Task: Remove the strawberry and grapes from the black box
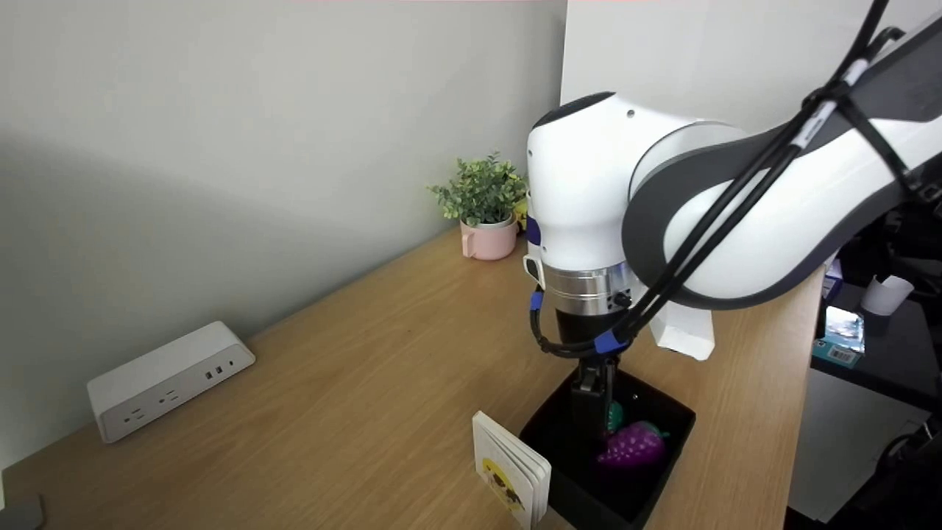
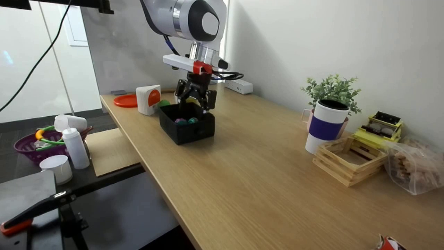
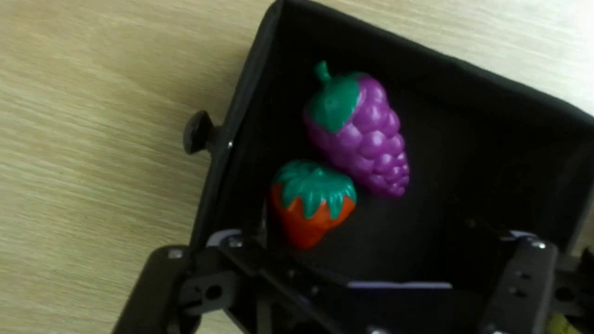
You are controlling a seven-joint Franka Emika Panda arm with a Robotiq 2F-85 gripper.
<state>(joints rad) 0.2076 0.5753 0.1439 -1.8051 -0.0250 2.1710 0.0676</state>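
The black box [image 1: 589, 500] stands on the wooden table, and it also shows in an exterior view [image 2: 196, 132] and the wrist view [image 3: 431, 65]. Inside lie the purple grapes [image 3: 366, 134] with a green top, and beside them the red-orange strawberry [image 3: 311, 204] with a green cap. The grapes also show in an exterior view [image 1: 633, 445], where only the strawberry's green cap [image 1: 615, 417] shows. My gripper [image 3: 371, 227] points down into the box, fingers spread wide and empty. The left finger is close to the strawberry; contact is hard to judge. The dark fingertips blend into the box.
A small book [image 1: 511, 471] stands against the box's side. A white block with a red circle [image 2: 148, 100] and a red plate [image 2: 125, 100] are near the box. A tumbler [image 2: 326, 125], wooden crate [image 2: 350, 161] and plant [image 1: 480, 190] stand along the wall.
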